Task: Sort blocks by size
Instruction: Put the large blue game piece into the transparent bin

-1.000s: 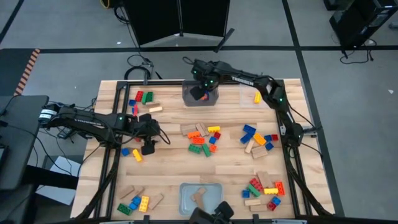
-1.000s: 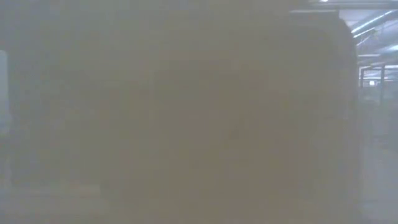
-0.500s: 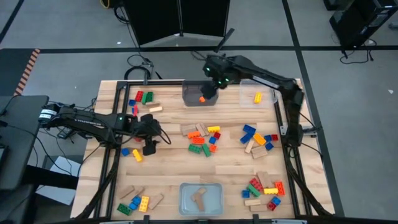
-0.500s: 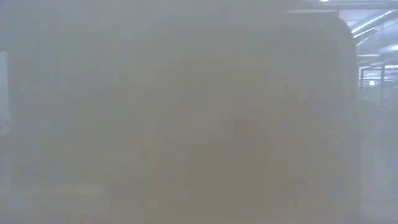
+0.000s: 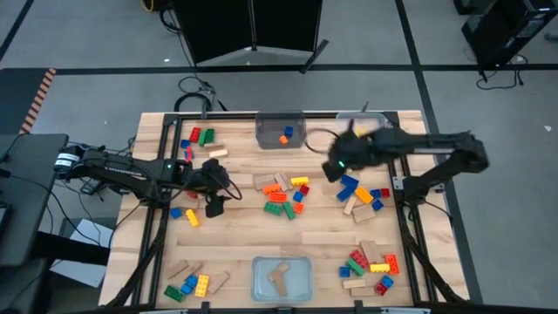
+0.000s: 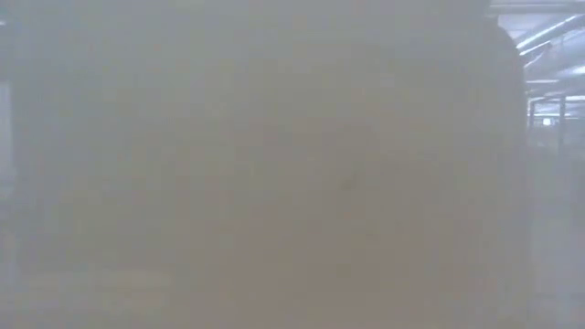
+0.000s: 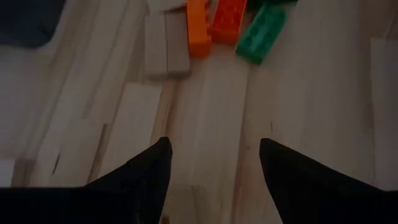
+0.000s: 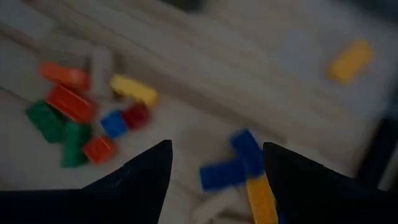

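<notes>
I have the table (image 5: pixel 235 235) under me, a wooden top strewn with blocks in loose heaps; a central cluster (image 5: pixel 283 196), a right cluster (image 5: pixel 362 194), a near-right heap (image 5: pixel 370 266), a near-left heap (image 5: pixel 192 283) and a few by the far-left edge (image 5: pixel 199 139). Three clear bins sit on it: the far-centre bin (image 5: pixel 281 133) holds an orange and a blue piece; the far-right bin (image 5: pixel 359 131) shows little past my arm; the near bin (image 5: pixel 281 277) holds tan wooden blocks.

My right gripper (image 5: pixel 336 167) hangs above the right cluster, fingers parted and empty; its wrist view looks down on blue bricks (image 8: pixel 233 165) between the fingertips. My left gripper (image 5: pixel 214 202) sits low over bare wood left of the central cluster, fingers spread wide, nothing between them; an orange brick (image 7: pixel 198 28) and a green brick (image 7: pixel 261 34) lie ahead of it.

My worry: the bricks in the right cluster touch one another, so a descent here could nudge neighbours or pinch two at once, putting a wrong size in a bin; the low view is fogged blank, so I cannot judge height from it.

I can read no writing or brand anywhere.
</notes>
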Controlling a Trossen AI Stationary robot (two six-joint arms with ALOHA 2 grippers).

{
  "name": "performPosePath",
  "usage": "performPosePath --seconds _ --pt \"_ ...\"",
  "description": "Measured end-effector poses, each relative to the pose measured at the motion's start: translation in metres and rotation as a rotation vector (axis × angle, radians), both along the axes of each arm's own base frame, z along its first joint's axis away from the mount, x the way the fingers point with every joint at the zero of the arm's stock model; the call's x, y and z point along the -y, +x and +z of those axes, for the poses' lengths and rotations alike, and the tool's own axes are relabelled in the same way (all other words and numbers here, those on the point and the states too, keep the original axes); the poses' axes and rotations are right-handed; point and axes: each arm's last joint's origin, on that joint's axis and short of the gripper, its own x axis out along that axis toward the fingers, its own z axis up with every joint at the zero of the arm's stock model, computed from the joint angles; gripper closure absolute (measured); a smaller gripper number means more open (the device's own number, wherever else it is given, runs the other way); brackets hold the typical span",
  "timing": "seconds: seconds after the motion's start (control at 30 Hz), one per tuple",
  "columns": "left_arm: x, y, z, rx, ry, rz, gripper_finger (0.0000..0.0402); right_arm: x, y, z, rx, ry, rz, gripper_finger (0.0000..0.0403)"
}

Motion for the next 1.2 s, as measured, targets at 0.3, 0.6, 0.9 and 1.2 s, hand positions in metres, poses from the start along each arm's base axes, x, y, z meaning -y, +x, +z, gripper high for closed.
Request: performPosePath --seconds 0.3,0.6,0.9,1.2 --pt "0.001 0.012 0.011 0.168 -0.011 0.001 0.0152 -0.024 -0.053 -0.073 -0.107 0.132 -0.270 0.0145" --pt "0.001 0.019 0.019 0.281 -0.018 0.001 0.0152 -0.030 -0.053 -0.112 -0.079 0.114 -0.209 0.0149" --pt "0.001 0.019 0.020 0.284 -0.018 0.001 0.0152 -0.016 -0.036 -0.136 -0.065 0.087 0.010 0.0136" --pt "0.001 0.019 0.020 0.290 -0.060 0.041 0.0152 0.019 -0.036 -0.137 -0.114 0.080 0.086 0.0097"
